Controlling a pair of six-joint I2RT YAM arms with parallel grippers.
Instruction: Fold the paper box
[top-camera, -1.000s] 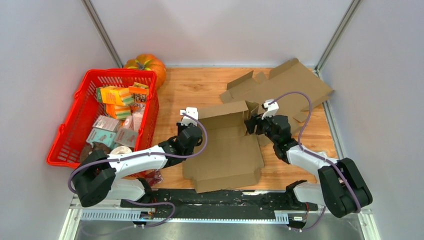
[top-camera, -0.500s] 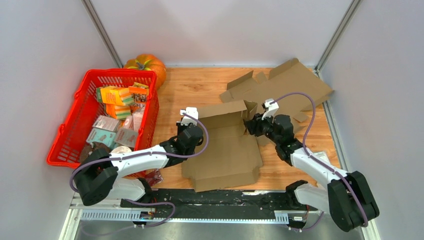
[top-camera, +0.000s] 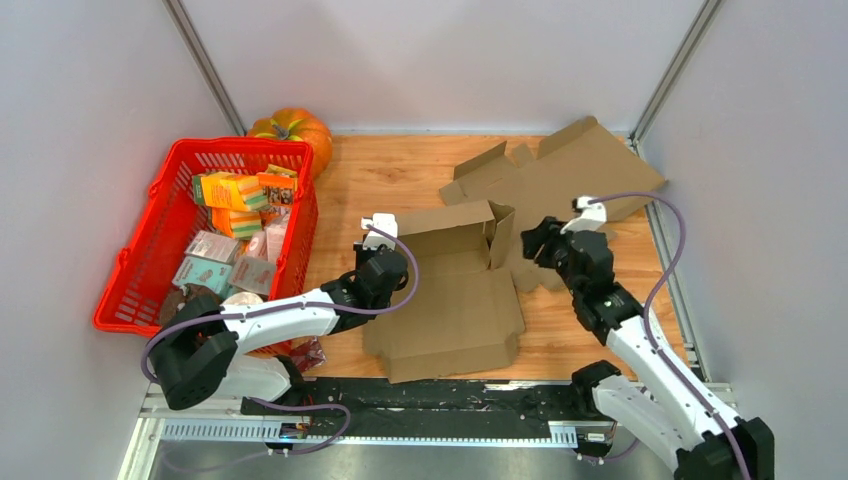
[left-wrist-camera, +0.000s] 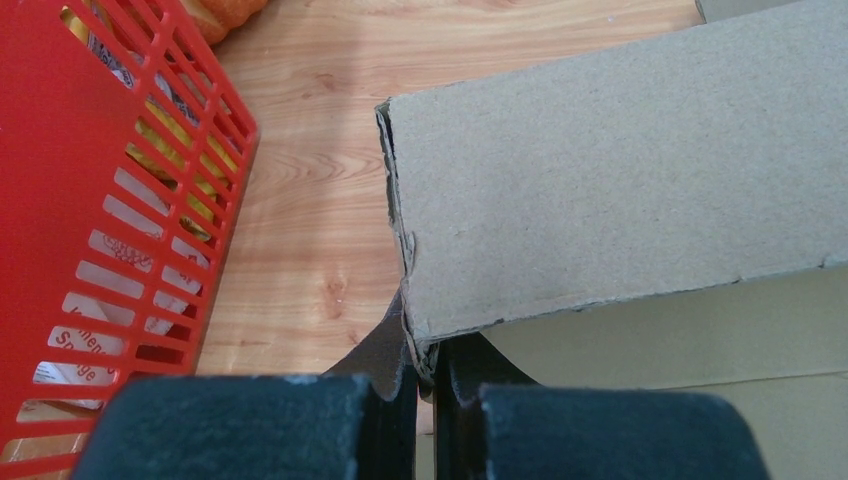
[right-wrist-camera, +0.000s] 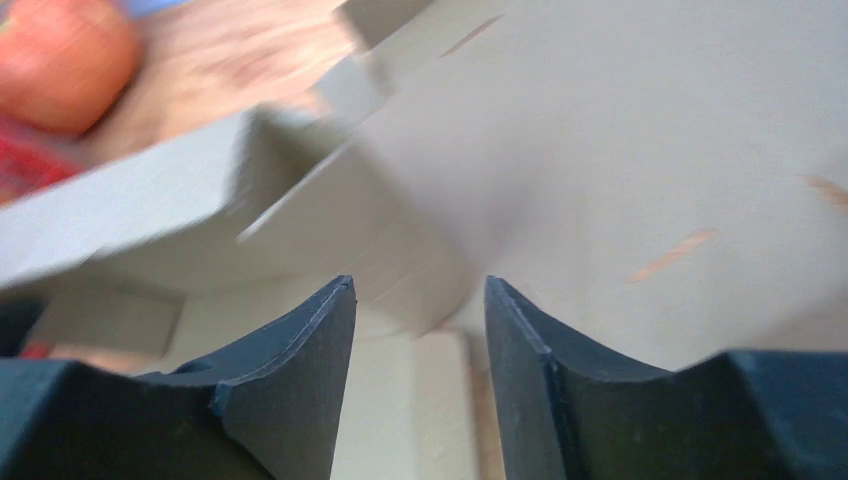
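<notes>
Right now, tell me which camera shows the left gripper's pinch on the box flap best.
Left wrist: the left gripper is shut on the flap at its corner, close up. Top external shows that grip small, from above. Right wrist shows mostly blurred cardboard.

Wooden table (top-camera: 400, 175), paper box (top-camera: 450, 300), basket (top-camera: 240, 143), pumpkin (top-camera: 295, 128)

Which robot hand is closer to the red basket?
Left. The left fingers pinch the box flap right beside the basket; the right fingers hang open beyond the box's other side, much farther away.
</notes>
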